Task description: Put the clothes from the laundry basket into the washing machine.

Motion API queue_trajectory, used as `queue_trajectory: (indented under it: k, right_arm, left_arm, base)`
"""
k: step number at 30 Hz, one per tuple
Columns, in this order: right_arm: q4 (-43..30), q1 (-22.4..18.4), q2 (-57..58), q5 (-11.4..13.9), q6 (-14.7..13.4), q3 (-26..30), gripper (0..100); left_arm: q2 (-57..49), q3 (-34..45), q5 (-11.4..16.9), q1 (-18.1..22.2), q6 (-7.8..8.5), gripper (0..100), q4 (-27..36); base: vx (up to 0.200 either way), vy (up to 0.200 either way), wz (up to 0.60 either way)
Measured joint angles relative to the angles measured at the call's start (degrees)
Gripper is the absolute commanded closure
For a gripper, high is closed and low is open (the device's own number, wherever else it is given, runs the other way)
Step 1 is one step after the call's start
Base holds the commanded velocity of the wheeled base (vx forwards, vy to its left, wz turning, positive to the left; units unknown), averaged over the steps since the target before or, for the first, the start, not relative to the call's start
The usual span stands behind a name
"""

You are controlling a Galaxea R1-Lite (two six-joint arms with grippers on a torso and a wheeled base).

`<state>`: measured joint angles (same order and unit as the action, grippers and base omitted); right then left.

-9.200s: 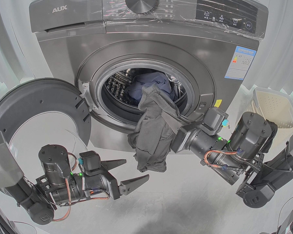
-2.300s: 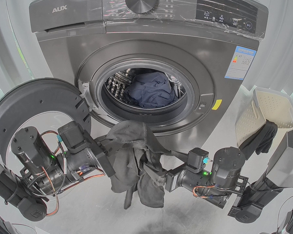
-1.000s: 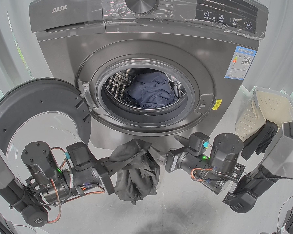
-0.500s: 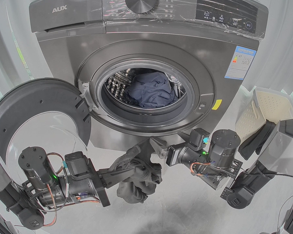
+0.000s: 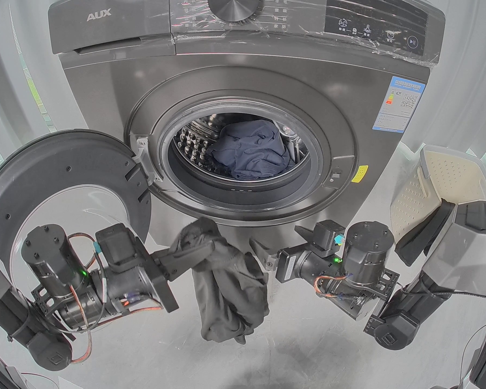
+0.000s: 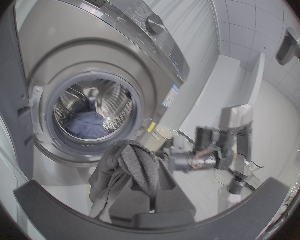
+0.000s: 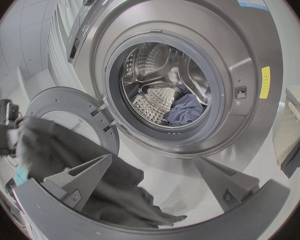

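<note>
While the grey garment (image 5: pixel 229 293) dangles just in front of the washing machine (image 5: pixel 243 71), below its round opening, the left gripper (image 5: pixel 197 249) has it by the top. Its fingers (image 5: pixel 186 255) are closed down on a bunched fold, and the rest of the cloth hangs loose toward the floor (image 5: pixel 308 352).

Over to the right gripper (image 7: pixel 151 157), also low in front of the washing machine and just beside the hanging cloth. Its fingers (image 7: pixel 86 174) are spread wide with nothing between them. One of them sits close against the fabric, though I cannot tell whether it touches.

Now the containers. The washing machine's door (image 5: pixel 59 168) is swung fully open to its left side. Inside the drum (image 5: pixel 194 141) a blue garment (image 5: pixel 251 149) lies crumpled against the lower back wall.

To the right of the washing machine, close by its front corner, stands the pale perforated laundry basket (image 5: pixel 453 179). A dark garment (image 7: pixel 296 155) is draped over its rim and hangs down the outside.
</note>
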<state>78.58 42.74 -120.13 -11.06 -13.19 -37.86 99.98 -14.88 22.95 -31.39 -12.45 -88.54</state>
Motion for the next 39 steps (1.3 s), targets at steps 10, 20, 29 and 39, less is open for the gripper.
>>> queue_trajectory:
  k: [10, 20, 29, 39]
  right_arm:
    - [0.0, 3.3, -0.3, 1.1, 0.2, 4.1, 0]
    - [0.7, 4.1, -1.4, 1.2, 0.3, 2.6, 0]
    - [1.5, 3.0, -1.9, 1.2, 0.5, -2.0, 0]
    - [3.1, 3.2, -3.4, 1.7, 1.1, -4.9, 0]
  left_arm:
    - [1.5, -6.3, -4.6, 2.6, -0.41, 100, 0.0]
    - [0.6, -6.9, -4.5, 2.7, -0.46, 100, 0.0]
    - [0.4, -6.7, -4.4, 2.6, -0.44, 100, 0.0]
    - [0.4, -6.4, -4.4, 2.3, -0.39, 100, 0.0]
  base:
    - [0.000, 0.000, 0.00]
    - [0.000, 0.000, 0.00]
    - [0.000, 0.000, 0.00]
    - [0.000, 0.000, 0.00]
